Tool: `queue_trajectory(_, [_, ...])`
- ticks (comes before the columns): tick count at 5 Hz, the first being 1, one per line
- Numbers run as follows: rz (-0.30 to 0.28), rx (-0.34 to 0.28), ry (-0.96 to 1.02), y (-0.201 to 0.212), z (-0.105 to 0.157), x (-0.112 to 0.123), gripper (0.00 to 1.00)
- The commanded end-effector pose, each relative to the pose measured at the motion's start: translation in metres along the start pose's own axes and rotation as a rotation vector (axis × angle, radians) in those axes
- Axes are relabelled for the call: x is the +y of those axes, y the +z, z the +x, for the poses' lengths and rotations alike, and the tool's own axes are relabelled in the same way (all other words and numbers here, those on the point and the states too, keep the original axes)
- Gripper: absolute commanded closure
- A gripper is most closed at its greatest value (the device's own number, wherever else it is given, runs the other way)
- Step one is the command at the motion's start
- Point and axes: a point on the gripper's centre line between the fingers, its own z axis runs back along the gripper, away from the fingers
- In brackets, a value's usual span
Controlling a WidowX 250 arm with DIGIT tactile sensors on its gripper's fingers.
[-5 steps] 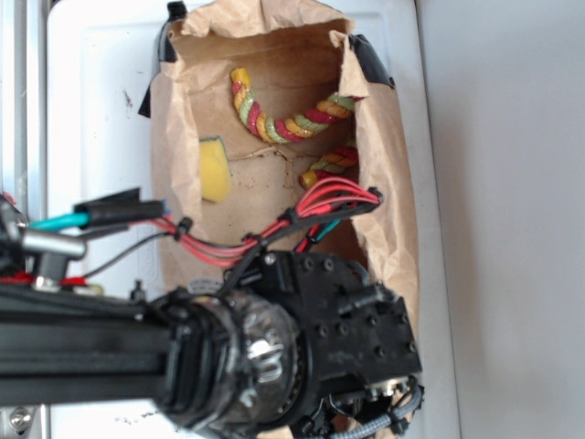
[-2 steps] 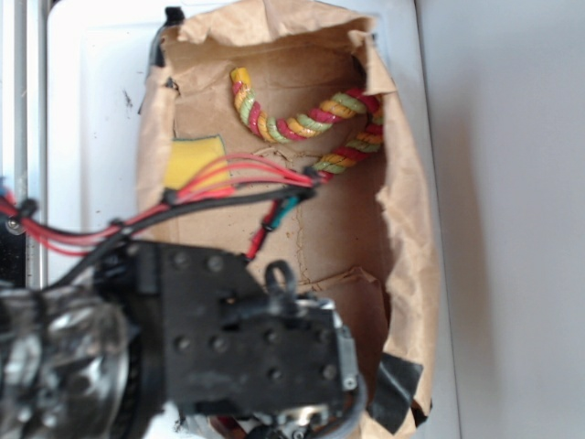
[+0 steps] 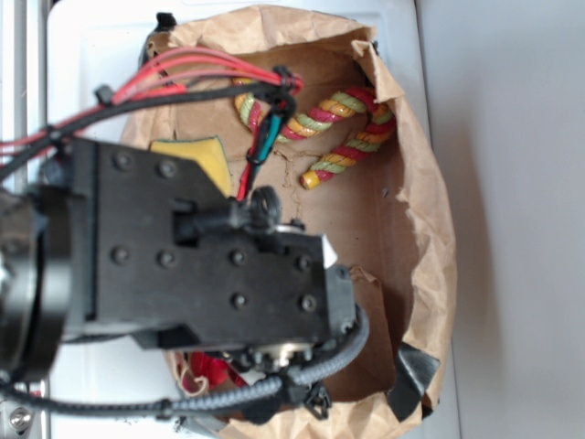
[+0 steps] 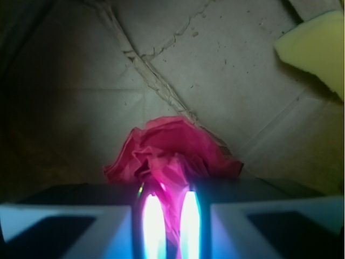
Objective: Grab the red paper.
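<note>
Jaws nearly closed, pinching a fold of the red paper (image 4: 172,154) inside the brown bag (image 3: 420,219)

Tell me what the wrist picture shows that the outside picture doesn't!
Only the wrist view shows the tool closed on the red paper, with paper pinched between its glowing fingers.

Only the exterior view shows the rope toy, the whole brown paper bag and the robot's black arm, which hides nearly all of the paper.

Both show the yellow sponge and the creased bag floor.
</note>
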Motion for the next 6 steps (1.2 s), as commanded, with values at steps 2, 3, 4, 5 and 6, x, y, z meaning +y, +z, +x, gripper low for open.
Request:
queue_trajectory(2, [-0.013,-0.234,-0.041,0.052,0.050,0.009,1.00])
queue_trajectory(3, [0.011,-0.271,-0.302,0.058,0.058,0.013,1.00])
queue_trajectory(4, [0.048,-0.294,-0.459,0.068,0.063,0.025,1.00])
queue_trajectory(5, [0.111,-0.314,-0.476,0.077,0.063,0.033,1.00])
queue_trajectory(6, [0.109,-0.351,-0.508,0.103,0.054,0.037,1.00])
